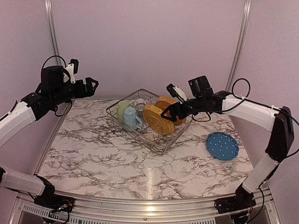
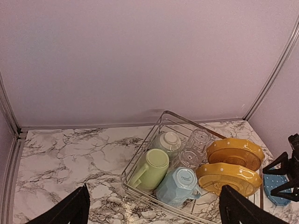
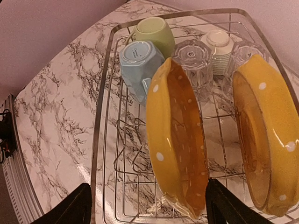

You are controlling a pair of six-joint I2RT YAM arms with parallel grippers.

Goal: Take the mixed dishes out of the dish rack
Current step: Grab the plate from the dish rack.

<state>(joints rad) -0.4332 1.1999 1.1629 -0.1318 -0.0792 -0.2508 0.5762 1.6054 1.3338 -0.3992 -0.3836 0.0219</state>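
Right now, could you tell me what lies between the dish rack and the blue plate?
Only bare marble tabletop separates the dish rack and the blue plate; the top view shows it.

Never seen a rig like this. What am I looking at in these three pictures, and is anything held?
Two robot arms are bolted at a marble table's near edge. The wide picture is from a fixed camera above and behind them; the other two are from cameras on each wrist, the dark shapes at the bottom being that arm's own fingers. A wire dish rack holds two yellow plates on edge, a light blue mug, a pale green cup, two clear glasses and a pale bowl. A blue plate lies flat beside the rack. The left gripper hangs open, off to the side. The right gripper is open, still short of the nearer yellow plate; nothing is held.
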